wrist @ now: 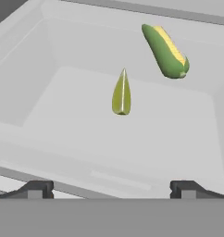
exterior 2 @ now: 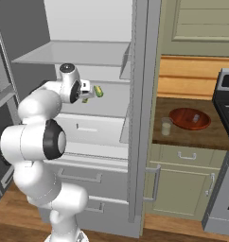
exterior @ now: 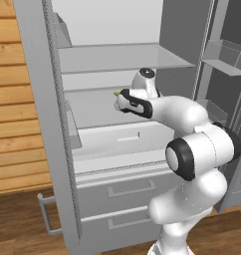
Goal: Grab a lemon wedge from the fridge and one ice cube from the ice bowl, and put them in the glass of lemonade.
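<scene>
Lemon wedge [wrist: 121, 94] beside corn cob [wrist: 165, 51]

No writing anywhere that I can make out, no labels, brands, numbers or signs on anything in any of the three views.

From behind and left of the arm, we look forward and down into the open fridge [exterior: 117, 64], its shelves near, the arm rising at four o'clock. From behind and right, we face the same fridge interior at ten o'clock, with a counter [exterior 2: 192, 132] at three o'clock. Both views share the shelves and drawers. From the hand, we look closely down onto one white shelf floor [wrist: 86, 139], its back wall at twelve o'clock.
</scene>
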